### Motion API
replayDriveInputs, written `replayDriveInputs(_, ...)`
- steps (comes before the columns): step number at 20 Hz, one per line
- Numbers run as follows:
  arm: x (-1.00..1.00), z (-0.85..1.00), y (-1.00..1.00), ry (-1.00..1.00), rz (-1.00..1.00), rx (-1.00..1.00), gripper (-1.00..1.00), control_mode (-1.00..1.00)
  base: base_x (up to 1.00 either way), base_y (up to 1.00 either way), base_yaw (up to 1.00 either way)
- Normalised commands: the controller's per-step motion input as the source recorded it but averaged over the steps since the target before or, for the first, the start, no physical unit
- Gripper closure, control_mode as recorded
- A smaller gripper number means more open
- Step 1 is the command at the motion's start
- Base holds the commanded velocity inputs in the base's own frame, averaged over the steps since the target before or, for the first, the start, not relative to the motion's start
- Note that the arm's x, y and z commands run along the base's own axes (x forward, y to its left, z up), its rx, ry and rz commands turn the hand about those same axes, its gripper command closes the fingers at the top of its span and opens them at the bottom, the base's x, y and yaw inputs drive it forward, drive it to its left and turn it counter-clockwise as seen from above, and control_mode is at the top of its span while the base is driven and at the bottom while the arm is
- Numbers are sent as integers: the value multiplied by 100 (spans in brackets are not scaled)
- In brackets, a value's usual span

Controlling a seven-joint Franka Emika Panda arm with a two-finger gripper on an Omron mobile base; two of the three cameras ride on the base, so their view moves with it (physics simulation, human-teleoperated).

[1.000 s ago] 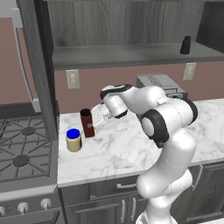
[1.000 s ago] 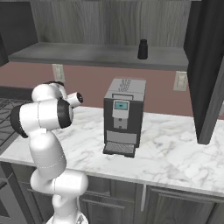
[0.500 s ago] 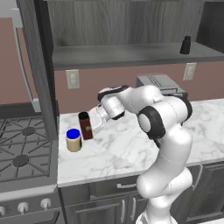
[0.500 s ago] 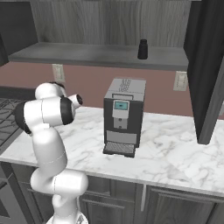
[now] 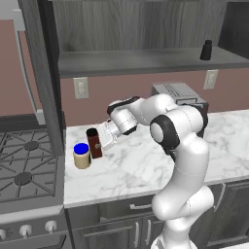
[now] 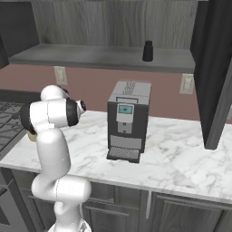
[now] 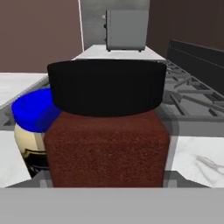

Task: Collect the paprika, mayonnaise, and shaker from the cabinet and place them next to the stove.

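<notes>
Arm bent low leftward over counter (image 5: 146,165), gripper (image 5: 100,142) level, apparently clamped round upright paprika (image 5: 93,142) beside mayonnaise (image 5: 81,155); fingertips hidden.

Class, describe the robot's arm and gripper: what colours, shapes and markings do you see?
The arm is glossy white, built of rounded tube-like segments with black bands at the joints. The gripper is a white, boxy hand. No cables or markings are visible.

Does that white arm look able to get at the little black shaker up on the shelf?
Probably yes: the small black shaker stands alone at the open front of the grey shelf, though the end effector is now low by the red-brown bottle.
</notes>
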Motion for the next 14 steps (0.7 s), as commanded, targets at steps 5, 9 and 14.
replayDriveInputs(5,7,-26,0,0,5,0,100,-100,0,0,0)
replayDriveInputs(9,4,-28,0,0,5,0,100,-100,0,0,0)
replayDriveInputs(14,0,-27,0,-1,6,1,-100,-100,0,0,0)
